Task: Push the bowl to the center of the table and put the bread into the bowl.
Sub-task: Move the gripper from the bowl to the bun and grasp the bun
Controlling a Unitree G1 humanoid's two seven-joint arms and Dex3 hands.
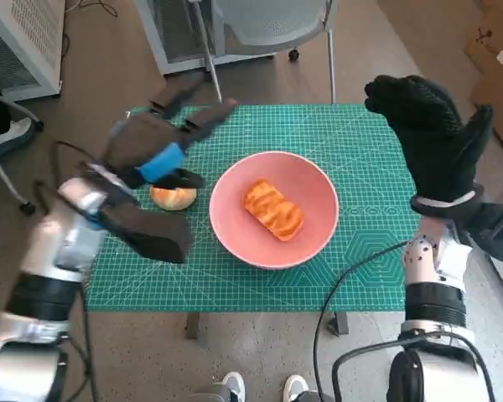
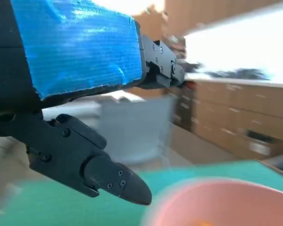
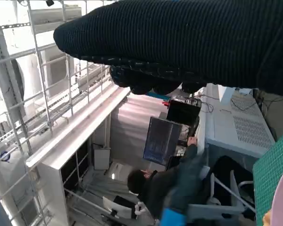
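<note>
A pink bowl [image 1: 314, 188] sits near the middle of the green cutting mat [image 1: 360, 226], and a glazed piece of bread [image 1: 273, 209] lies inside it. The bowl's rim [image 2: 226, 200] shows blurred in the left wrist view. My left hand [image 1: 155, 151] hovers above the mat's left part, fingers spread and holding nothing. Under it a round bun [image 1: 173, 198] rests on the mat, left of the bowl. My right hand [image 1: 432, 126] is raised over the mat's right edge, fingers apart and empty; the glove [image 3: 188, 42] covers the top of the right wrist view.
A grey chair [image 1: 268, 25] stands behind the table. A white rack [image 1: 21, 42] is at the far left. Black cables [image 1: 352, 285] hang by my right arm. A seated person [image 3: 170, 188] at a monitor shows in the right wrist view.
</note>
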